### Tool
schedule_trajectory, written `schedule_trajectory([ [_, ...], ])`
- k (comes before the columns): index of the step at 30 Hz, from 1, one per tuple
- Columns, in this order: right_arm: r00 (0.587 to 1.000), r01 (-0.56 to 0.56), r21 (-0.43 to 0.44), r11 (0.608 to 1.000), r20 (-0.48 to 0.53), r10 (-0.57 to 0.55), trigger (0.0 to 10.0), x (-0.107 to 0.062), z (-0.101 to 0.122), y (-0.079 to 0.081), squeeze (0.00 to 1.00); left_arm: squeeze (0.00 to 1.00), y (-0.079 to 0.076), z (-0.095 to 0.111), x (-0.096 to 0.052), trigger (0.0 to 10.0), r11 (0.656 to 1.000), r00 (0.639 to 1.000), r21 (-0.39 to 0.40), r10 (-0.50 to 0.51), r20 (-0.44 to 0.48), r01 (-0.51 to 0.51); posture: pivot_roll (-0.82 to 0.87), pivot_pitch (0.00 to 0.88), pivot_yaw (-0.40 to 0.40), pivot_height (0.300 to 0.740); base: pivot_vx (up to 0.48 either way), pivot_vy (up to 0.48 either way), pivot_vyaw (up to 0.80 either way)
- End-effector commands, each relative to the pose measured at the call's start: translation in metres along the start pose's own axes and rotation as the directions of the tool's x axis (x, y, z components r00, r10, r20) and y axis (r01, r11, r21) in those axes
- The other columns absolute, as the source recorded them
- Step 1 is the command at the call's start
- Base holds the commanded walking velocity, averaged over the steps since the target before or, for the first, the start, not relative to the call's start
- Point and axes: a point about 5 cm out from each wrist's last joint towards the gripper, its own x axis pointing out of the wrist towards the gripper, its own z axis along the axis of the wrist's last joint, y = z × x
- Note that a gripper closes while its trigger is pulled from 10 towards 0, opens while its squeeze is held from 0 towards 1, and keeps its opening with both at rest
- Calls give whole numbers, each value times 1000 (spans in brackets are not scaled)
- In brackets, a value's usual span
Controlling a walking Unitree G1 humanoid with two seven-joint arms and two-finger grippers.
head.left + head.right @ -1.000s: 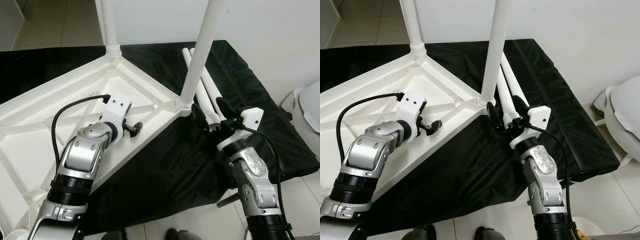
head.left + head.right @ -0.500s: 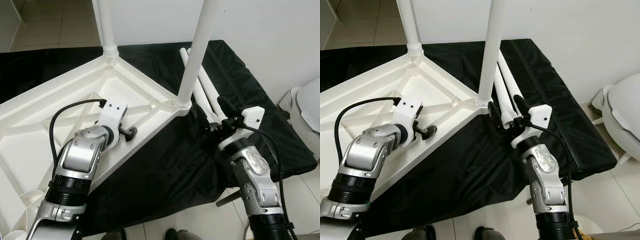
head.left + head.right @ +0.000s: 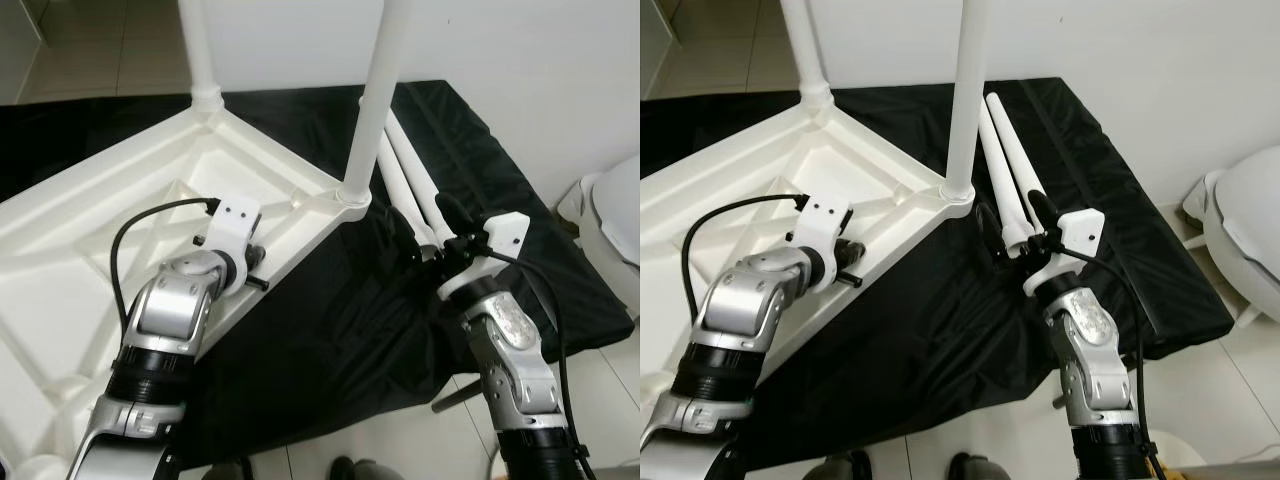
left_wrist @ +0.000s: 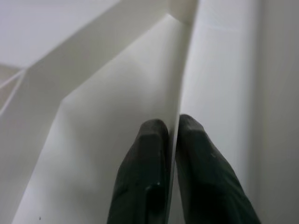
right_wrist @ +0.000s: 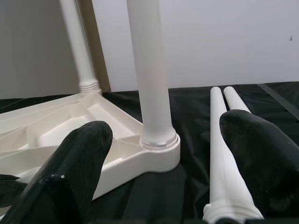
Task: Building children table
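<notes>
Tabletop [image 3: 90, 230]: white, upside down on the black cloth [image 3: 480, 180], left; two legs [image 3: 372, 100] stand screwed in at its far corners.
Left gripper [image 4: 172, 135]: fingers pinching a thin rib at the tabletop's right edge.
Right gripper [image 5: 163, 163]: fingers spread, near the two loose legs [image 3: 1005, 190] lying right of the tabletop.

tabletop [image 3: 90, 230] x1 | fitted legs [image 3: 375, 100] x2 | loose legs [image 3: 1010, 180] x2

home room, tiled floor [image 3: 90, 45], white wall [image 3: 540, 60]

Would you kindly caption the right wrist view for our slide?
Open right claw faces two loose legs beside the upturned table on black cloth.
</notes>
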Motion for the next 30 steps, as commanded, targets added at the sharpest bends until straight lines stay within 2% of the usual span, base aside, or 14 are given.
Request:
schedule_trajectory([
  [1, 1000, 2, -7, 1000, 7, -2, 10000, 1, 3, 0, 0, 0, 16, 0, -2, 0, 973, 973, -12, 229, 12, -229, -39, 129, -18, 740, 0, 0, 0],
  [5, 1000, 4, -5, 1000, 11, -4, 10000, 2, 4, 1, 0, 0, 6, 13, 8, 0, 973, 972, -42, 228, 51, -226, -48, 130, -15, 740, 0, 0, 0],
  [13, 1000, 10, -6, 1000, 16, -10, 10000, 2, 5, 2, 0, 0, -4, 25, 17, 0, 977, 974, -49, 209, 87, -205, -60, 135, -9, 740, 0, 0, 0],
  [14, 1000, 14, -8, 1000, 16, -14, 10000, 1, 5, 2, 0, 0, -6, 27, 18, 10000, 979, 975, -47, 200, 93, -196, -60, 135, -8, 740, 0, 0, 0],
  [17, 1000, 19, -9, 1000, 15, -19, 10000, 1, 5, 1, 0, 0, -9, 31, 19, 10000, 984, 978, -35, 177, 112, -174, -59, 138, -4, 740, 0, 0, 0],
  [19, 1000, 26, -9, 1000, 14, -26, 10000, 0, 5, 1, 0, 0, -16, 39, 19, 10000, 990, 974, -25, 142, 175, -139, -56, 141, -2, 740, 0, 0, 0],
  [22, 999, 30, -9, 999, 12, -30, 10000, 0, 4, 1, 0, 0, -17, 40, 19, 10000, 991, 973, -46, 134, 186, -127, -56, 141, -2, 740, 0, 0, 0],
  [23, 999, 34, -7, 999, 11, -34, 10000, 0, 3, 2, 0, 1000, -19, 42, 18, 10000, 991, 971, -67, 124, 203, -113, -56, 141, -2, 740, 0, 0, 0],
  [24, 999, 40, -3, 999, 9, -40, 10000, 0, 2, 2, 0, 1000, -19, 45, 16, 10000, 991, 966, -89, 119, 231, -100, -48, 144, -3, 740, 0, 0, 0],
  [30, 999, 44, 11, 999, 8, -44, 10000, 1, 1, 2, 0, 1000, -19, 59, 10, 10000, 992, 947, -91, 110, 301, -86, -42, 145, -5, 740, 0, 0, 0],
])
